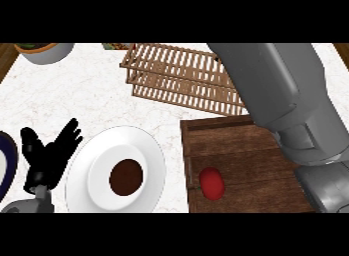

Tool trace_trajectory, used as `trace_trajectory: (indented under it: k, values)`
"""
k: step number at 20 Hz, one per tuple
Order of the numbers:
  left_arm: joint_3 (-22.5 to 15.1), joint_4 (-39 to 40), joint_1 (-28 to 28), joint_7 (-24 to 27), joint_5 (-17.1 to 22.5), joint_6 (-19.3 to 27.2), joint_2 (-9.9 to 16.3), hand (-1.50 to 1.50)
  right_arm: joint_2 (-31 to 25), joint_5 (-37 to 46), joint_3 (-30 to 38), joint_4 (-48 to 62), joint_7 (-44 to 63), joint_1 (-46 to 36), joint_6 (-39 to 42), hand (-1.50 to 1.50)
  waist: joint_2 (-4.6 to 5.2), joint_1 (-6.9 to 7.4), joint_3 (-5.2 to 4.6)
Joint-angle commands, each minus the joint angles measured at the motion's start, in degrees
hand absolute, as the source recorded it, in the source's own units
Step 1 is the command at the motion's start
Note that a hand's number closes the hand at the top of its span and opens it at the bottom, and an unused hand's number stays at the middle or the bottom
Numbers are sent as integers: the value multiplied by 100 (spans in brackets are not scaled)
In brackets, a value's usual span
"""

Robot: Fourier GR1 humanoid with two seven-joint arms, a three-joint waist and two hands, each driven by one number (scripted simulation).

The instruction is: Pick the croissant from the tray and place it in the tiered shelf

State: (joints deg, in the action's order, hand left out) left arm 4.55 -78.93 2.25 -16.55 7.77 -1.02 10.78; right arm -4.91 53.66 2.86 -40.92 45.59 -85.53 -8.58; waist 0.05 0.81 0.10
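**My right arm is blocking half the tray**

My left hand [50,150] sits at the lower left with its black fingers straight and spread, holding nothing, just beside a white round plate [151,150] with a dark brown disc [126,177] on it. My big grey right forearm [291,100] crosses over the dark wooden tray [229,145]; its hand isn't visible, so I can't tell its state. I see no croissant, only a red oval thing [212,183] lying on the tray. The slatted light wooden tiered shelf [181,75] stands just behind the tray on the white marble counter [66,95].
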Motion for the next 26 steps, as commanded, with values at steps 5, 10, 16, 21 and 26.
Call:
trace_trajectory:
  k: [5,10,16,21,26]
  values:
    - [-27,-122,-61,-150,-52,40,-14,0,-36,-286,644,-125,71,37,-1182,-150,17,30,-10]
    - [-65,330,267,-53,-153,249,-269,0,78,-725,1012,-505,-25,-166,-1617,-150,22,-20,-13]
    - [-46,-267,-150,-345,-25,17,-44,0,-19,-930,1293,-1057,-43,172,-2318,-150,-18,-24,-8]
    - [34,214,168,-126,-111,86,-84,0,-471,-239,1170,-1218,580,61,-2589,-150,-26,-154,-15]
    - [-16,-145,-163,-268,-126,131,-111,0,-849,-79,1364,-2258,1063,635,-2481,-150,-76,-205,-5]
